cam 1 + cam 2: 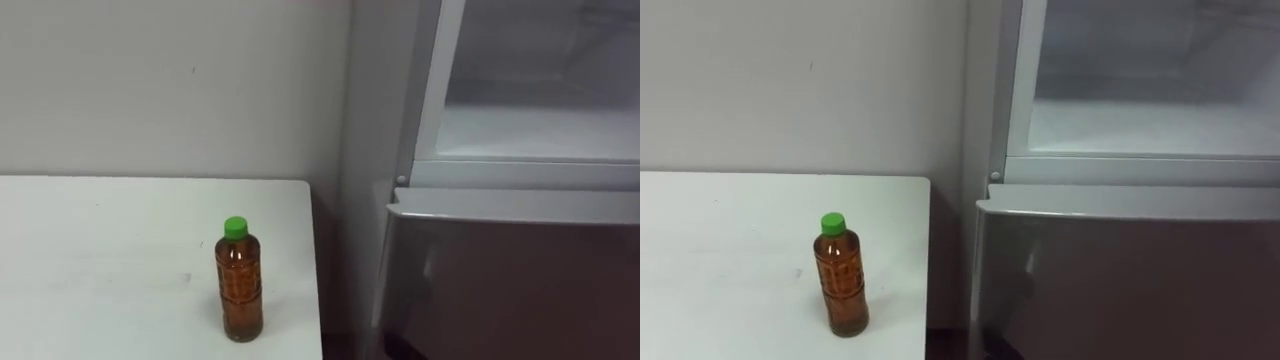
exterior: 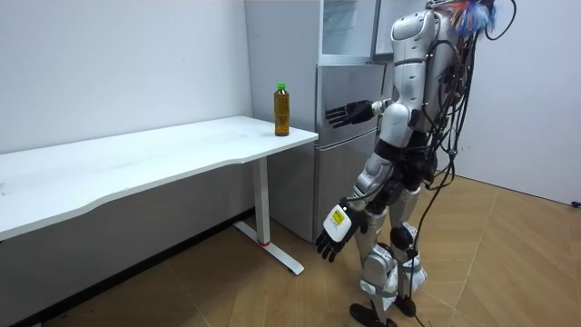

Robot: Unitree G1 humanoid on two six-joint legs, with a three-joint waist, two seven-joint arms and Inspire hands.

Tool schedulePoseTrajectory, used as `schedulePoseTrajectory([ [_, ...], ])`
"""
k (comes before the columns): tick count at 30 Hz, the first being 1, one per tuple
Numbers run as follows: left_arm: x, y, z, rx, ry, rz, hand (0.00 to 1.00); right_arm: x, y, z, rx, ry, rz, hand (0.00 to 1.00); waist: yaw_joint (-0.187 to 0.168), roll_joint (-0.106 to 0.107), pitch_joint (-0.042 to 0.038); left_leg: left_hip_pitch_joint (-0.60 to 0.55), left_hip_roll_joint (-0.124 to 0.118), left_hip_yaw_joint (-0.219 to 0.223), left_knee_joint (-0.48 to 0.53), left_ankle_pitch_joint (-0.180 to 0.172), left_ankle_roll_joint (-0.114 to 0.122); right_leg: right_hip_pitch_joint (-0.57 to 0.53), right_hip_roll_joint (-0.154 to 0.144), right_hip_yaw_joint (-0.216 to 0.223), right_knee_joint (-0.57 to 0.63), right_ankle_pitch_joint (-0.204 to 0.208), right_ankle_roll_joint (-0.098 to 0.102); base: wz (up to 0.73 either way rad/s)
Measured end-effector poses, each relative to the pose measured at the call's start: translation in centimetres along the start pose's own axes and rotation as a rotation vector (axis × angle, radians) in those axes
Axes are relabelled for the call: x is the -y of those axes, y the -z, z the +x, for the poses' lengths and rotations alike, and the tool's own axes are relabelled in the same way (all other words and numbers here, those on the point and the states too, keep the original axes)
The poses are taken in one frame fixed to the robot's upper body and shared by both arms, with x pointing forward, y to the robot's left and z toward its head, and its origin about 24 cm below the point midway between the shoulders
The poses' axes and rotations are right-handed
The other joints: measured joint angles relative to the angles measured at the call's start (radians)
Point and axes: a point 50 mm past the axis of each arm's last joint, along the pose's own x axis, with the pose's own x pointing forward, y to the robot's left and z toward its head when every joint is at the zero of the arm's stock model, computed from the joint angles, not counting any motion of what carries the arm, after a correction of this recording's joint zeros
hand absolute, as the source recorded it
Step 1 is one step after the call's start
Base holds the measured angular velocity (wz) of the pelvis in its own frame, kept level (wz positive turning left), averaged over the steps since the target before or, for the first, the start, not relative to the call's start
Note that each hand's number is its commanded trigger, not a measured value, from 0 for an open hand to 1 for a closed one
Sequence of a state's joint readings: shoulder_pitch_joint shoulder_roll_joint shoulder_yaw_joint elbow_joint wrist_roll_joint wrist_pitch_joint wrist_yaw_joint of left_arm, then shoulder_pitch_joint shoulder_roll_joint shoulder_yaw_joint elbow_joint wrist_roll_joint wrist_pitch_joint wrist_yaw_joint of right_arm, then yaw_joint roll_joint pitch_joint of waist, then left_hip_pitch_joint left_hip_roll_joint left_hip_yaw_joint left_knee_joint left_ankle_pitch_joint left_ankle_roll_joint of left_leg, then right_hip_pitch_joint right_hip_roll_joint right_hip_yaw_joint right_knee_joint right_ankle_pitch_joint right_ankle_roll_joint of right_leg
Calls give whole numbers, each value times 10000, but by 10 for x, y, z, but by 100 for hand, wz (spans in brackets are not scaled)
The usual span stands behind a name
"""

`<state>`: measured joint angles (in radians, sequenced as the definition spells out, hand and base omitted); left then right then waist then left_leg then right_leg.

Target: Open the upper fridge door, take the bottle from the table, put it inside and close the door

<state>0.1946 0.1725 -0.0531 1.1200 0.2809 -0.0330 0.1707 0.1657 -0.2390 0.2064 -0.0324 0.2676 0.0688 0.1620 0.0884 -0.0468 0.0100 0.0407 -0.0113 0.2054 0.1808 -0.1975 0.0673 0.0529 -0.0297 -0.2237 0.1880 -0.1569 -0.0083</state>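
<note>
— Item: bottle (image 1: 239, 285)?
— Green cap, brown contents. Upright on the desk (image 1: 100, 250) near its corner, well apart from the right robot hand (image 2: 348, 113), to the room view's left of it.
— Robot hands?
— Right: raised before the fridge (image 2: 338, 163), fingers apart, empty. Left robot hand (image 2: 332, 238): hanging low, fingers relaxed, empty.
— Upper compartment (image 1: 540, 110)?
— Open, above the right robot hand.
</note>
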Motion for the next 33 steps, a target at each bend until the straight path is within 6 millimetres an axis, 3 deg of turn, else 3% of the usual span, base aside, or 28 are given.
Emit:
schedulePoseTrajectory([
  [10,0,-2,1,-9,72,215,0,13,-17,10,305,555,-852,0,-28,-253,74,-136,-16,-221,83,89,-20,-27,-31,-20,-30,-2,-22,5],
  [19,0,-2,1,-104,68,245,0,15,-43,10,1181,975,-1165,0,-23,-268,33,-520,-12,-360,160,139,-26,-331,-38,-230,-28,38,-78,2],
  [21,0,-1,1,-209,68,349,0,13,-48,10,1410,966,-1193,0,-10,-229,-9,-541,-14,-446,165,143,-33,-331,-41,-262,-32,39,-81,7],
  [25,1,2,0,-426,61,560,0,1,-86,13,3154,518,-975,0,30,-67,-100,-502,-17,-527,160,160,-53,-262,-42,-323,-43,24,-101,7],
  [29,-1,3,1,-549,-29,660,0,-11,-128,19,5393,31,-485,0,72,-150,-134,-352,-36,-741,169,181,-72,6,-40,-574,-239,3,-108,20],
  [33,2,5,0,-589,35,714,0,-14,-138,19,6084,-142,119,0,348,-232,-148,-317,-50,-813,163,171,-76,171,-43,-698,-378,3,-108,11],
])
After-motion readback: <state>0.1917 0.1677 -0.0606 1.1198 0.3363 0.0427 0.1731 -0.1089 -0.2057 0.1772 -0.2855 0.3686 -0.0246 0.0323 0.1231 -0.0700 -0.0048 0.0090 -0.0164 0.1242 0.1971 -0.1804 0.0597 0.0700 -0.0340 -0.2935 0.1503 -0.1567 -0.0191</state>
